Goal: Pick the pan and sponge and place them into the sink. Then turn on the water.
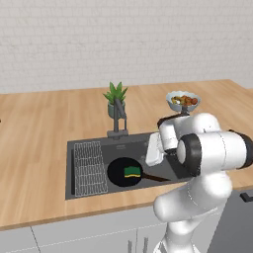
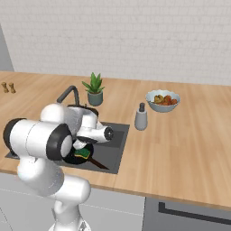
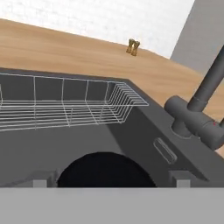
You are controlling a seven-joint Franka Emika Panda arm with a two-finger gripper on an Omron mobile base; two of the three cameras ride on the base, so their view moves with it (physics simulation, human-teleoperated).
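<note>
Pan [image 1: 120, 172] handle in clear view

Faucet [image 1: 118, 114] beside open sink [image 1: 89, 146]

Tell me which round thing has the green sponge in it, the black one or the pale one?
The black pan in the sink holds the sponge. The pale bowl stands on the counter and holds orange and yellow food instead.

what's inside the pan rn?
The sponge lies inside the pan, green side up, in the sink. The pan's floor under it is covered.
</note>
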